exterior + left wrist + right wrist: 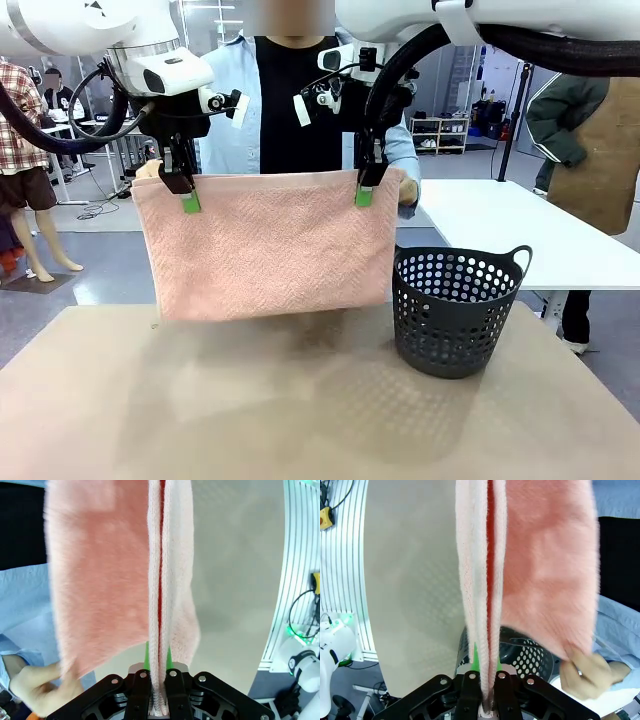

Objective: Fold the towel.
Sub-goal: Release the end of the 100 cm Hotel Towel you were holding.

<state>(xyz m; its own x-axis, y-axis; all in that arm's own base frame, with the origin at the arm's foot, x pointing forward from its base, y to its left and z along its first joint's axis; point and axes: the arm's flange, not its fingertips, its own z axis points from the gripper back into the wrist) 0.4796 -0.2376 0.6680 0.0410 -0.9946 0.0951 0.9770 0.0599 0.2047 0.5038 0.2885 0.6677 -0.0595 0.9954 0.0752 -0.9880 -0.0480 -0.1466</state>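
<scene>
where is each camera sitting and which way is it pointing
Front view: fixed between the arms, facing the person across the table; left gripper and right gripper hold the towel.
Left wrist view: on that wrist, looking down its fingers, along the towel, at the table.
Right wrist view: likewise, with the basket below.
Both wrist views share the towel's edge and a person's hand on it.

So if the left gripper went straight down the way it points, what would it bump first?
The left gripper is shut on the towel, which hangs below it. Past that, it would likely meet the table first, though depth is unclear.
</scene>
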